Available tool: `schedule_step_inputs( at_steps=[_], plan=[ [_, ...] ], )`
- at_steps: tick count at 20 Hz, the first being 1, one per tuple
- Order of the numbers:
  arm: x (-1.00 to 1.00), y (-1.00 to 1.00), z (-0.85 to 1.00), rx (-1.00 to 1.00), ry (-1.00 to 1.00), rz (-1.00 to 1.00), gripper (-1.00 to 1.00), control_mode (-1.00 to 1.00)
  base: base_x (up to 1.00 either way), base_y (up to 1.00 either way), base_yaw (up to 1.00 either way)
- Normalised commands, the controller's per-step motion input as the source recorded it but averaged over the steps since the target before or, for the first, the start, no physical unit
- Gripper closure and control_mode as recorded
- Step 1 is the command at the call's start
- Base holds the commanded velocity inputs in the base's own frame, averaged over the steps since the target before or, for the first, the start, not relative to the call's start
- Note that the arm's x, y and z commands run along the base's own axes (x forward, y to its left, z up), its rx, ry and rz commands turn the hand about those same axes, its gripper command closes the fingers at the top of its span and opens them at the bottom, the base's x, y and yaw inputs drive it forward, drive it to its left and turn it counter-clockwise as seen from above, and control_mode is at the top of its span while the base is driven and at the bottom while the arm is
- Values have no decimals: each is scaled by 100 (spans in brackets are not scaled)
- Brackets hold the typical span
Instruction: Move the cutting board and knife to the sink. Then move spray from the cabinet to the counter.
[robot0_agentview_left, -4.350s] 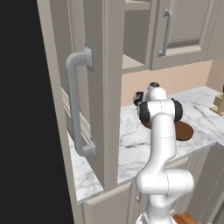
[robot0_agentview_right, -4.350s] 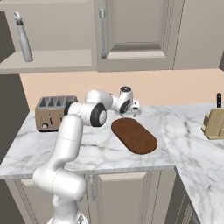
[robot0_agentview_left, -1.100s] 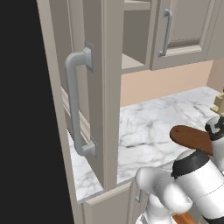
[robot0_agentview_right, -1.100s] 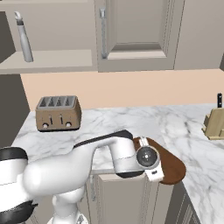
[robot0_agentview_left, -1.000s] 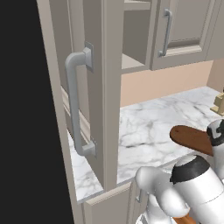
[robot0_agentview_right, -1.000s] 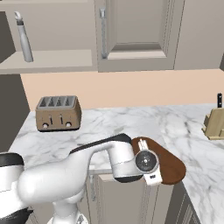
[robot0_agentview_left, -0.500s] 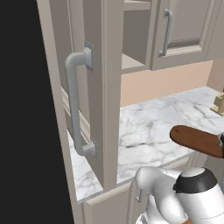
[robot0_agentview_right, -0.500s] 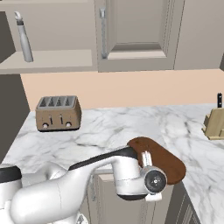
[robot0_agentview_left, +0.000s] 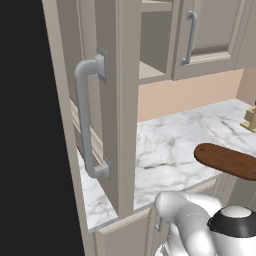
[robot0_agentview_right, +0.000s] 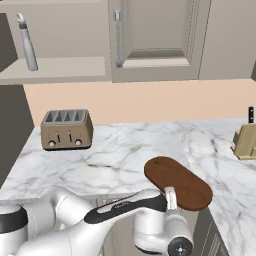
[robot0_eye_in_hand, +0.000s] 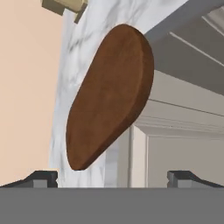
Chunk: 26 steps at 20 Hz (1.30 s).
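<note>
Left base view: you see the cutting board (robot0_agentview_left: 227, 160) lying flat near the front edge of the marble desk (robot0_agentview_left: 170, 145), at the right of the picture. The cabinet (robot0_agentview_left: 150, 45) hangs above, with its open shelf niche beside a panelled door. The white arm (robot0_agentview_left: 195, 225) is folded low in front of the desk edge.

Right base view: the cutting board (robot0_agentview_right: 177, 182) overhangs the front edge of the desk (robot0_agentview_right: 120, 145). The spray (robot0_agentview_right: 27, 45) stands upright on the cabinet shelf (robot0_agentview_right: 60, 67), upper left. A toaster (robot0_agentview_right: 66, 129) sits at the back left of the desk, and a knife block (robot0_agentview_right: 246, 140) at the far right. The arm's wrist is just beside the board's near edge, above desk level.

Hand view: the claw (robot0_eye_in_hand: 112, 177) is released, its tips spread wide with nothing between them. The cutting board (robot0_eye_in_hand: 109, 94) lies directly ahead, apart from both tips.
</note>
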Motion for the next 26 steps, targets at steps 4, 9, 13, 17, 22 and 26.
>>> schedule_step_inputs(
  at_steps=[4,9,13,17,22,26],
  plan=[
    [0,0,-26,11,-19,-12,-100,-100,0,0,0],
    [0,0,-18,6,-2,-8,-100,-100,0,0,0],
    [17,0,-18,3,0,-4,-100,-100,0,0,0],
    [36,0,-8,2,0,-4,-100,-100,0,0,0],
    [28,-11,-2,5,0,-3,-100,-100,0,0,0],
    [13,-32,0,13,0,-8,-100,-100,0,0,0]
  ],
)
